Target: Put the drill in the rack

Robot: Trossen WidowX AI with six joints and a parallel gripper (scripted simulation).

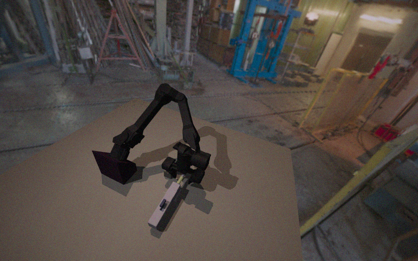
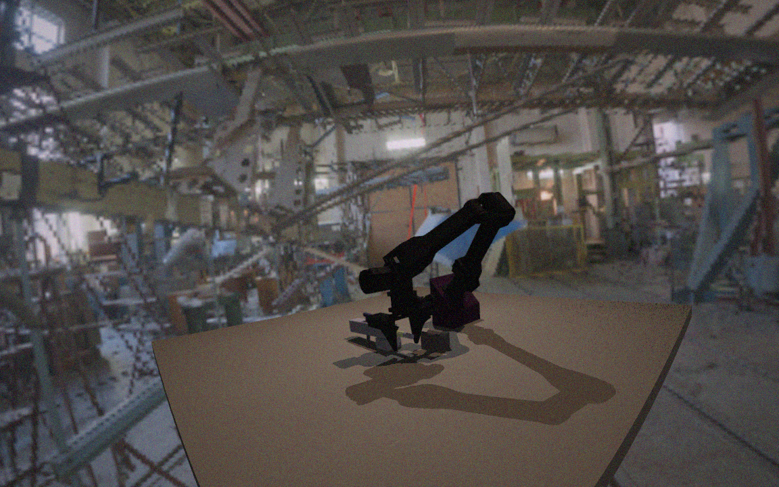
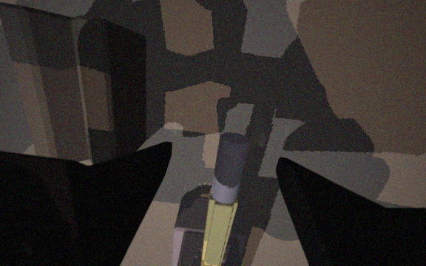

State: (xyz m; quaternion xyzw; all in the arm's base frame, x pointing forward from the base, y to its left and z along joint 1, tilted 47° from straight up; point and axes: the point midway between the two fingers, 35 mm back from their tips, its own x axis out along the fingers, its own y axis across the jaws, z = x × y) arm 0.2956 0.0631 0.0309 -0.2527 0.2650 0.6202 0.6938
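Here, 1 gripper (image 2: pixel 406 346) (image 3: pixel 225 156) stands unclenched, its 2 fingers apart around 1 drill (image 3: pixel 222 218); 1 arm (image 1: pixel 148 115) (image 2: pixel 441 239) bends above the table (image 1: pixel 57 207) (image 2: pixel 320 442), inside its edges.

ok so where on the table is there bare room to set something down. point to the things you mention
Bare patches: the tabletop (image 1: pixel 255 211) right of the pale block (image 1: pixel 166 204) in the top view, and the stretch left of it, below the dark purple base (image 1: pixel 108 167). Crowded: around the gripper (image 1: pixel 184 178) (image 2: pixel 407 345) (image 3: pixel 225 156) and the block's yellow end piece (image 1: pixel 180 179) (image 3: pixel 220 229).

Drill (image 3: pixel 225 199) between wide-spread dark fingers.
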